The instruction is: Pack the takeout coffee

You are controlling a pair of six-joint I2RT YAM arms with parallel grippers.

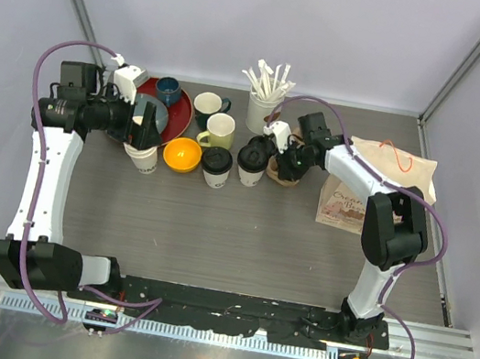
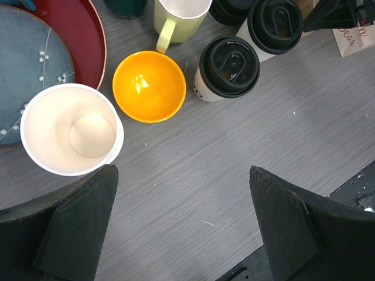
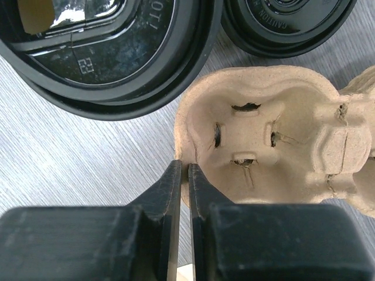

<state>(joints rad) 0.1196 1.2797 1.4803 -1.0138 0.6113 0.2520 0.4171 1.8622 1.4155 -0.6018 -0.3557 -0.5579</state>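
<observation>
Takeout coffee cups (image 1: 251, 161) unpacked mid-frame; right end effector (image 3: 183, 175) pinches pulp carrier (image 3: 263, 134) rim beside them, left end effector (image 2: 181, 172) gapes idle; next, likely: position carrier for loading.

3x lidded cups (image 1: 217, 164), 3x mugs (image 1: 221, 130)

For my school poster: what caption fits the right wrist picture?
Right gripper pinches the rim of the cardboard cup carrier, two black-lidded coffee cups just beyond.

first coffee cup (image 1: 217, 164): white, black-lidded, upright | second coffee cup (image 1: 251, 161): same, just beside
</observation>
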